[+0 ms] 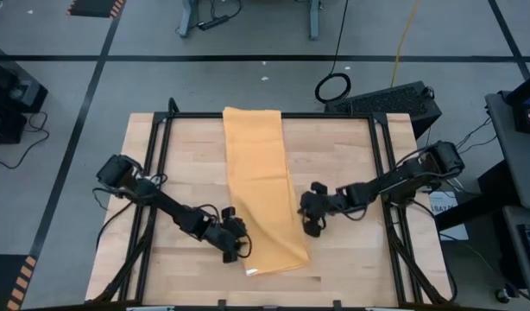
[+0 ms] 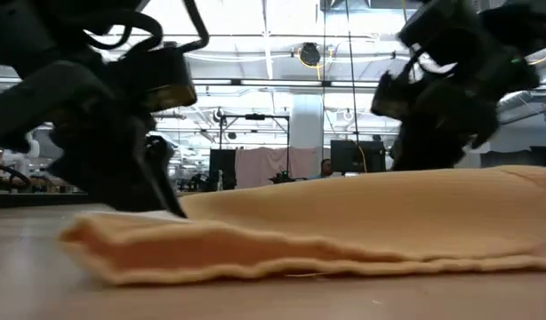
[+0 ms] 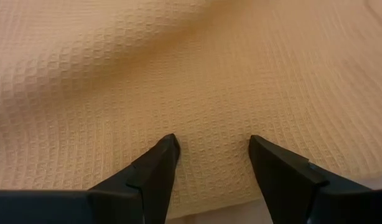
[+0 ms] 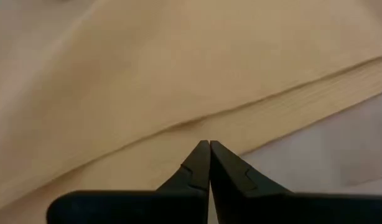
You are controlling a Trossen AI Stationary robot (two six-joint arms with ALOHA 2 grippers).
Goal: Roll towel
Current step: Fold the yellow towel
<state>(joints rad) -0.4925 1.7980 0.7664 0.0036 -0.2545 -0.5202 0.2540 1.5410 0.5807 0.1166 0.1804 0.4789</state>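
Observation:
The mustard-yellow towel (image 1: 263, 186) lies flat on the wooden table as a long folded strip, running from the far edge to the near edge. A small white tag (image 1: 252, 273) shows at its near end. My left gripper (image 1: 240, 248) is open at the towel's left long edge near the near end, with its fingers over the waffle fabric (image 3: 209, 93). My right gripper (image 1: 312, 226) is shut and low at the towel's right long edge (image 4: 253, 118). My left gripper sets its open fingertips (image 3: 169, 146) on the towel's top surface just inside its left long edge (image 2: 180, 213), slanting down from the table's left. Nothing is pinched and the towel lies flat. My right gripper points its shut fingertips (image 4: 209, 146) at the towel's right long edge; I cannot tell whether they touch it.
The black frame rails (image 1: 157, 155) run along the table's left and right sides. Bare wood (image 1: 351, 164) lies on both sides of the towel. A keyboard (image 1: 386, 99) sits to the right of the table, nearer the near right corner.

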